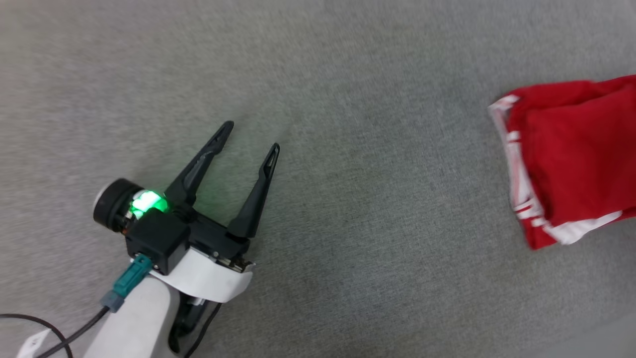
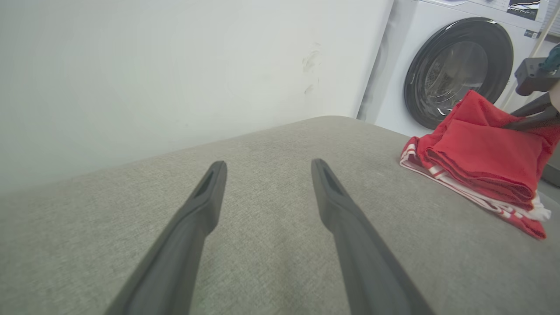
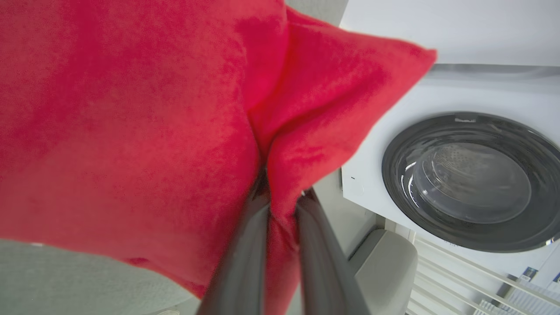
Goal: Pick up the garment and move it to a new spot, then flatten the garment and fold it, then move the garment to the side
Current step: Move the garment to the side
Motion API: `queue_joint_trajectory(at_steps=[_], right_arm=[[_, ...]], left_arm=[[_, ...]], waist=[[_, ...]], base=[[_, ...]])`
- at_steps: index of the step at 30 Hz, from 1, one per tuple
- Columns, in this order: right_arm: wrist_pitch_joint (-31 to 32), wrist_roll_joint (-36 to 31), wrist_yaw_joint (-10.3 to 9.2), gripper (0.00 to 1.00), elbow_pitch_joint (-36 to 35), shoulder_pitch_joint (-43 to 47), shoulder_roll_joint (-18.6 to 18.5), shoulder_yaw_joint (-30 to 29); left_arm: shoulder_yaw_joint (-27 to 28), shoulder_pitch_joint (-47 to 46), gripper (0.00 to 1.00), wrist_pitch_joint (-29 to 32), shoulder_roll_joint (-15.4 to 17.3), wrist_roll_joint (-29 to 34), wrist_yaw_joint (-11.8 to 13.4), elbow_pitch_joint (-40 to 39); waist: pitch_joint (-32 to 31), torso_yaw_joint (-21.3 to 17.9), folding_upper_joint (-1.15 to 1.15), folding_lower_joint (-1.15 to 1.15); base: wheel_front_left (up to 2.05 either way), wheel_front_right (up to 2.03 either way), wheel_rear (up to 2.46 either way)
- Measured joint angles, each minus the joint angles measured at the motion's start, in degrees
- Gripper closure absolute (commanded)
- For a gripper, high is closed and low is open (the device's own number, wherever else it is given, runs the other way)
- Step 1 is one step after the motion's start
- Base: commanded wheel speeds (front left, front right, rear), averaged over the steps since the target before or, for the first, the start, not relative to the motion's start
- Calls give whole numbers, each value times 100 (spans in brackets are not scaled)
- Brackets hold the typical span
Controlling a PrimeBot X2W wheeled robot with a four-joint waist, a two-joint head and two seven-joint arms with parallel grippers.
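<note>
Grey cloth-covered table [image 1: 348, 74] stretches wide, with a white washing machine [image 2: 459, 70] behind it, its corner sticker too small to read. The garment [image 1: 576, 149], folded red with striped white trim showing, sits at the table's right side. It is well apart from the left pincer [image 1: 251, 135], fingers spread wide above bare cloth. The right pincer [image 3: 283, 197] is nipped narrow on a red fold.

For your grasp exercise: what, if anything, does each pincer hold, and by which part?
The right pincer pinches a raised fold of the red T-shirt; the left pincer, open, holds nothing.
</note>
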Motion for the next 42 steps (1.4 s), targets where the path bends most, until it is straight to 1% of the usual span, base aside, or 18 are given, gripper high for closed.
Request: queue_joint_trajectory(at_steps=[3,6,11,14,18,19,20,21,24,28,30,32,35,37,40,42], right_arm=[[-300,-200,1,100,477,-1,-12,-215],[-612,-337,1,100,954,-75,76,-552],[-1093,-665,1,100,1567,-227,253,-1157],[-1167,-827,1,100,1849,-261,331,-1422],[-1204,-1011,1,100,2054,-282,505,-1716],[-1205,-1045,1,96,2070,-294,566,-1822],[-1198,-1051,1,59,2072,-307,653,-1947],[-1089,-1069,0,0,2085,-318,753,-2037],[-1085,-1271,1,0,1900,-301,862,-2109],[-1077,-1367,1,0,1525,-226,868,-2259],[-1076,-1347,1,0,1272,-193,882,-2373],[-1114,-1277,3,0,977,-194,995,-2636],[-1272,-1136,-2,0,517,-99,1316,-3174],[-1400,-1035,-2,0,159,92,1602,-3384],[-1667,-744,-1,0,-494,450,2239,-3601],[-1898,-450,0,0,-1006,702,2684,-3632]], left_arm=[[21,-86,0,0,110,7,0,-102],[43,-125,0,0,220,11,0,-124],[57,-165,0,-9,275,8,-10,-271],[48,-220,0,-22,299,8,-10,-315],[88,-261,0,-23,300,1,-10,-342],[93,-263,0,-23,292,1,-10,-336],[102,-264,0,-23,279,1,-10,-325],[110,-263,0,-22,269,1,-10,-300],[119,-257,0,-16,187,1,-9,-234],[148,-142,0,-14,-58,-29,-8,-134],[298,-40,0,-14,-235,-97,-8,-56],[461,102,0,-15,-386,-141,-8,-2],[727,289,0,-15,-586,-172,-8,63],[854,450,0,-14,-688,-203,-8,109],[1011,694,0,0,-750,-167,-8,114],[1156,842,0,0,-810,-147,-8,115]], waist=[[297,-127,0,0],[533,-200,0,0],[762,-142,0,0],[838,-36,0,0],[890,73,0,0],[882,91,0,0],[862,103,0,0],[833,111,0,0],[706,135,0,0],[409,191,0,0],[213,235,0,0],[0,290,0,0],[-349,407,0,-1],[-586,503,0,-1],[-942,672,0,-1],[-1162,802,0,-1]], base=[[0,0,0],[0,0,0],[0,0,0],[0,0,0],[0,0,0],[0,0,0],[0,0,0],[0,0,0],[0,0,0],[0,0,0],[0,0,0],[0,0,0],[0,0,0],[0,0,0],[0,0,0],[0,0,0]])
